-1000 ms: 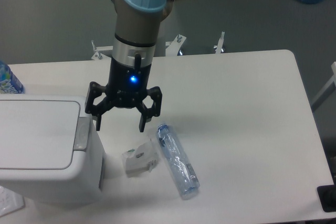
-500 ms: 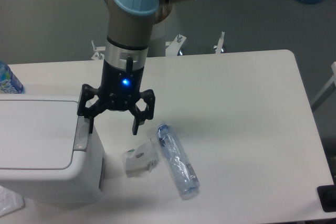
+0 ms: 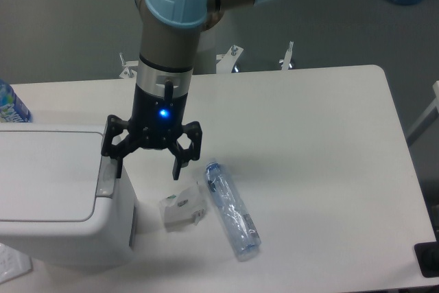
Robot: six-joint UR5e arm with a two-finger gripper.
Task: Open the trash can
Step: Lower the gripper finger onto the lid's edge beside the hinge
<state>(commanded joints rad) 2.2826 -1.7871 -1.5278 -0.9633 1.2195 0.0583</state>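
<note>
We see the claw (image 3: 147, 168) hanging point-down at the right edge of the bin (image 3: 62, 197), its two black fingers spread wide and holding nothing. One fingertip (image 3: 118, 168) sits right at the bin's grey tab (image 3: 106, 178); the other one hangs over bare counter (image 3: 309, 142). The bin stands at the counter's front-left corner, its flat white lid (image 3: 48, 173) down. Just right of it lies a small wrapper (image 3: 182, 208), and beside that a clear bottle (image 3: 232, 209) on its side. A blue light glows on the claw's body.
</note>
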